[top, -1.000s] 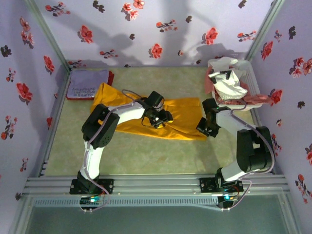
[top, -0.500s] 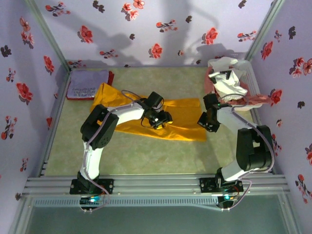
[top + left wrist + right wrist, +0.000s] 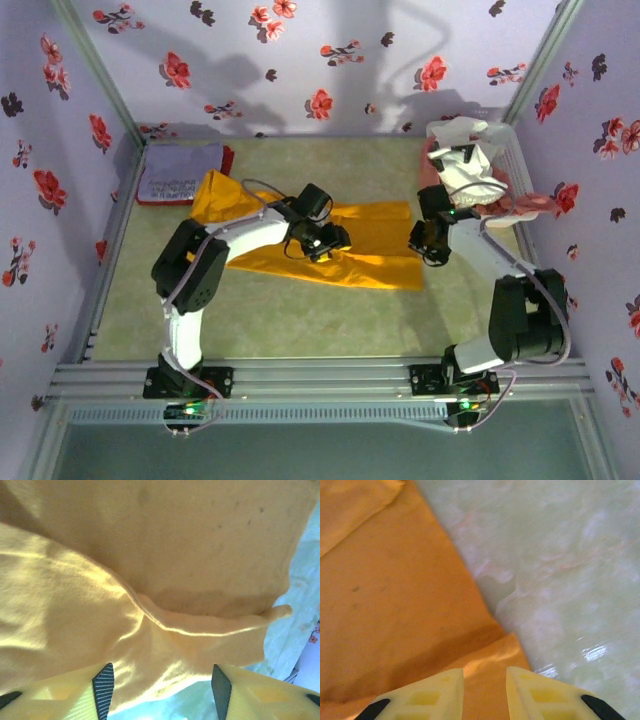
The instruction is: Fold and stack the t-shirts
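Orange t-shirt (image 3: 375, 255) lies spread mid-table (image 3: 300, 310) | left claw (image 3: 328, 243) on it, fingers wide apart, nothing between them | right claw (image 3: 430, 247) at its right corner, fingers a little apart, holding nothing | lavender t-shirt (image 3: 180, 172) folded, far left | white and pink t-shirts (image 3: 465, 165) heaped far right

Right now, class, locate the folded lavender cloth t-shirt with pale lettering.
In the top view, the lavender t-shirt lies in the far left corner of the table, beside the far-left end of the spread mustard-orange cloth t-shirt.
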Robot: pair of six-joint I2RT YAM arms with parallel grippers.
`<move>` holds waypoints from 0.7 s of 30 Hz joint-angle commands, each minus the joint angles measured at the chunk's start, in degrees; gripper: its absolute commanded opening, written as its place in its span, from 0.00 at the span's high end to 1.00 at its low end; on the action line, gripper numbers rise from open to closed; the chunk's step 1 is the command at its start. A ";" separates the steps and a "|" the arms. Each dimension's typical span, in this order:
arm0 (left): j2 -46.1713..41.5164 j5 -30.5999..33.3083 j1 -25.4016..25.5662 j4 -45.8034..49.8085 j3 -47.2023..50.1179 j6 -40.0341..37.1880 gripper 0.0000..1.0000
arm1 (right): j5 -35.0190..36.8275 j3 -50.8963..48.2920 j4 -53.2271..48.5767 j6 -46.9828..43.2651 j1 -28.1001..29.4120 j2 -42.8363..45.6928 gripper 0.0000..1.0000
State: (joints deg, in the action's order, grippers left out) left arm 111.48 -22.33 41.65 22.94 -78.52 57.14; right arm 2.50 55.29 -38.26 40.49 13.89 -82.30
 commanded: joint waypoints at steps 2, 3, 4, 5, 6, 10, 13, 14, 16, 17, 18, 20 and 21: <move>-5.50 4.02 -5.49 9.51 0.52 -6.20 0.42 | -4.89 -2.05 -2.45 1.93 4.29 1.47 0.70; -6.38 4.75 -7.38 11.46 1.09 -7.71 0.42 | -6.76 -2.39 -1.60 2.65 5.20 0.50 0.70; -7.16 5.80 -9.08 13.45 1.64 -9.15 0.43 | -7.79 -2.61 -0.84 3.25 6.08 -0.43 0.70; -8.07 6.94 -11.24 15.84 2.23 -11.00 0.43 | -8.73 -2.73 0.29 3.73 7.06 -1.59 0.71; -8.86 7.54 -13.61 17.61 3.13 -12.62 0.44 | -9.23 -2.73 1.29 4.10 7.98 -2.77 0.72; -12.01 8.79 -22.63 20.18 7.97 -17.28 0.46 | -11.92 -2.83 4.89 5.13 8.71 -7.67 0.73; -12.88 9.32 -28.51 20.49 10.79 -19.78 0.47 | -11.49 -1.99 5.89 4.65 8.53 -11.69 0.73; -12.87 9.37 -30.19 20.42 11.48 -20.46 0.47 | -10.87 -1.50 5.97 4.24 8.29 -12.88 0.73; -12.85 9.57 -32.65 19.79 12.56 -21.41 0.47 | -9.05 -0.20 5.25 3.10 7.89 -14.67 0.73; -12.58 9.71 -33.68 19.69 12.92 -21.82 0.46 | -7.70 0.63 4.30 2.44 7.46 -15.50 0.73; -12.21 9.99 -34.49 19.73 13.12 -22.30 0.46 | -6.92 1.31 3.63 1.66 6.80 -16.22 0.73; -11.43 10.83 -35.68 19.78 13.63 -22.90 0.45 | -5.84 2.46 2.19 0.31 5.38 -17.37 0.72; -10.97 11.04 -36.21 19.48 14.18 -22.96 0.45 | -5.52 3.12 1.44 -0.53 4.66 -17.77 0.71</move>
State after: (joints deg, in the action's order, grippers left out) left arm 100.29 -12.80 6.46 41.15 -65.36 37.15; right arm -6.81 56.86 -34.37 42.63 20.40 -98.15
